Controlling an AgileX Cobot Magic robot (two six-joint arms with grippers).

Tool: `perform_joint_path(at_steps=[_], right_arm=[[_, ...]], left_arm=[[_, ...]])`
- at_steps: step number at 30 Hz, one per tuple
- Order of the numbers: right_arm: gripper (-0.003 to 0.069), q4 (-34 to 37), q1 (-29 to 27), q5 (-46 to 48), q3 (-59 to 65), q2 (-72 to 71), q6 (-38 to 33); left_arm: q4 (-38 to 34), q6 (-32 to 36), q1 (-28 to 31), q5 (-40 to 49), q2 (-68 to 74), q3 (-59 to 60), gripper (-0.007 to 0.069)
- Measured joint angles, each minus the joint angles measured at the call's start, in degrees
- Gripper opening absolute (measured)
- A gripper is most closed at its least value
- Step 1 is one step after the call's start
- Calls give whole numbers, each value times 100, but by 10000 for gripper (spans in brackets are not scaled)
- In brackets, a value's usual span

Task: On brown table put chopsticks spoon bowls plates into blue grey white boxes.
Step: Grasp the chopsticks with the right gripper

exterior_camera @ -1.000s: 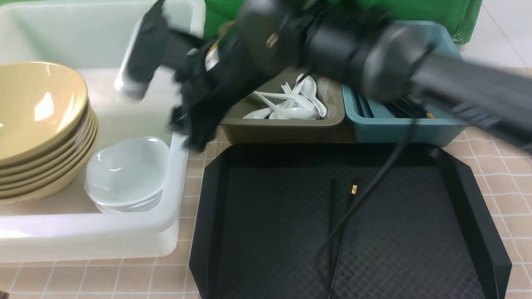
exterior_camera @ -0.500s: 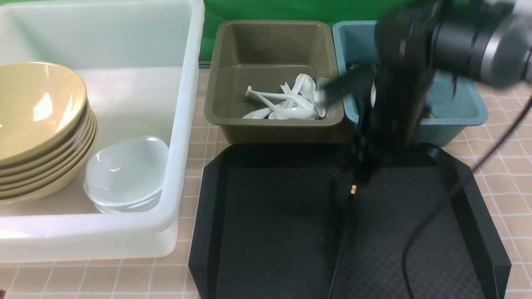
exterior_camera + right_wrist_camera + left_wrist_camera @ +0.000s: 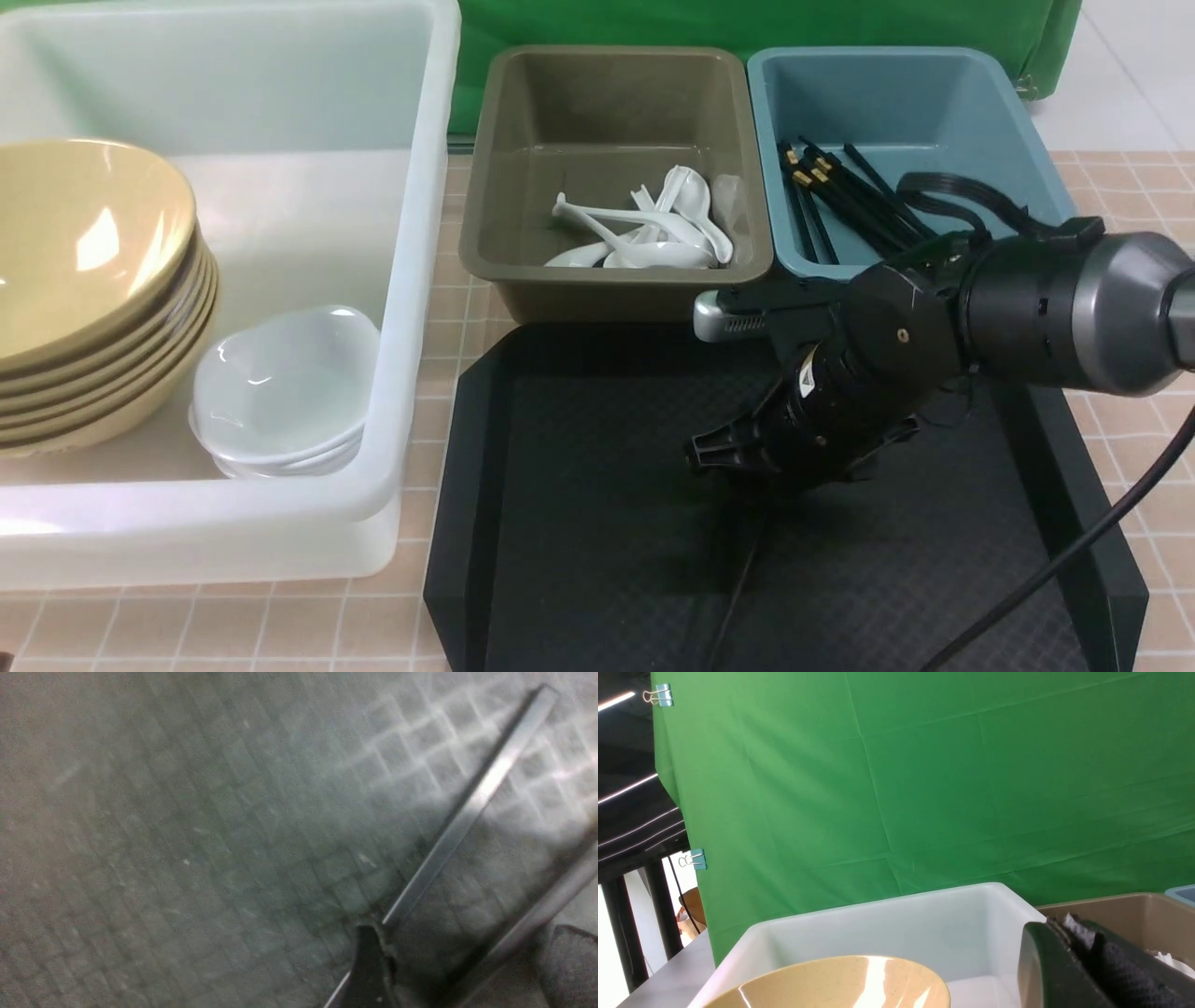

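**Chopsticks under open jaws**

On the near tray (image 3: 476, 560), the right gripper (image 3: 747, 462) hangs with jaws apart over two chopsticks (image 3: 467, 807). Thin, stiff, light, slick: probably best pinched together mid-length. Blue box (image 3: 934, 84) stands far right. Left gripper (image 3: 1069, 947): closed.

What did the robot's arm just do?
The right gripper swung from the white tub across to the right, then dropped low over the chopsticks on the black tray, open. Nothing grabbed. Bowls, plates and spoons stayed put.
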Motion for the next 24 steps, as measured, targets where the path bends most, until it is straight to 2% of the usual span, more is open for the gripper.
perform_joint_path(at_steps=[16,20,24], right_arm=[[502,80,398,-715,6,156,-52],[502,-15,469,-754,-58,276,-504],[491,-422,505,-405,-199,338,-679]], left_arm=[[0,24,0,40,0,0,-7],[0,23,0,40,0,0,-7],[0,23,0,40,0,0,-7]])
